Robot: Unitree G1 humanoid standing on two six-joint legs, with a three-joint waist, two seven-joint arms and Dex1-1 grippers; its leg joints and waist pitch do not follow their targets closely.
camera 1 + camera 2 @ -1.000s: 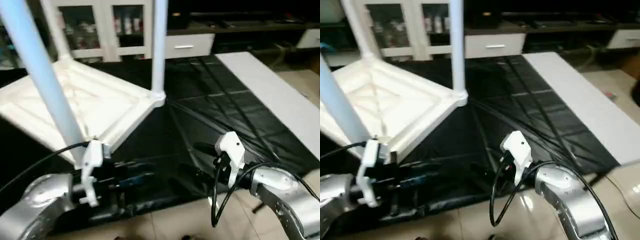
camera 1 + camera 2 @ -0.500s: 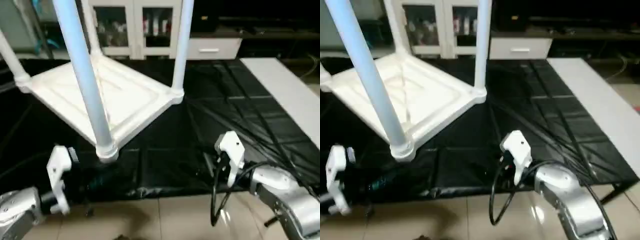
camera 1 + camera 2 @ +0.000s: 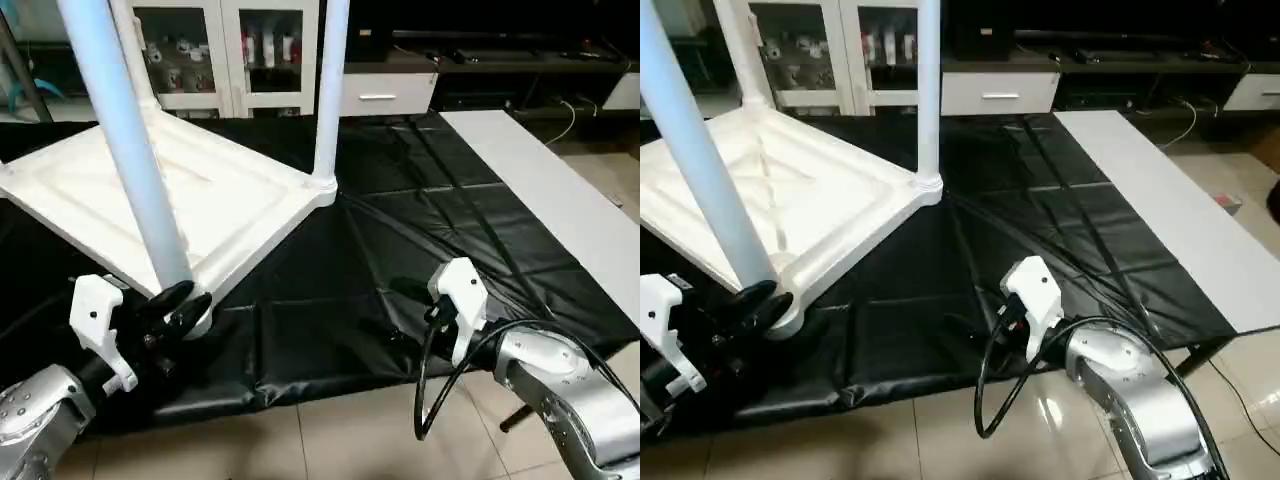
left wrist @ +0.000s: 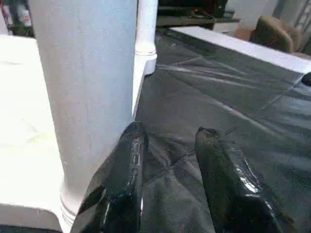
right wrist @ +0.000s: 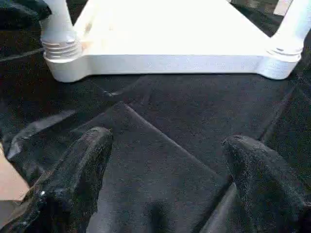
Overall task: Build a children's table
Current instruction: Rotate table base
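Observation:
The children's table lies upside down on a black sheet (image 3: pixel 400 230), with its white ribbed tabletop (image 3: pixel 150 190) facing up. Four white tube legs stand in its corner sockets: a near one (image 3: pixel 130 170), a right one, a far one and a left one. My left gripper (image 3: pixel 180 303) is open at the base of the near leg. In the left wrist view that leg (image 4: pixel 82 97) stands just outside one finger (image 4: pixel 124 179), with only sheet in the gap. My right gripper (image 5: pixel 167 137) is wide open, low over the sheet, and faces the tabletop's near edge (image 5: pixel 170 63).
A flat plain white board (image 3: pixel 540 190) lies along the right side of the sheet. White cabinets with glass doors (image 3: pixel 220 50) and a drawer unit (image 3: pixel 380 95) stand behind. Tiled floor (image 3: pixel 340 430) begins at the sheet's near edge. A black cable (image 3: pixel 430 390) loops under my right wrist.
The head camera has swung, shifting the whole picture. My left gripper has come up from below and left of the near leg's socket to right beside it. The right arm keeps its place.

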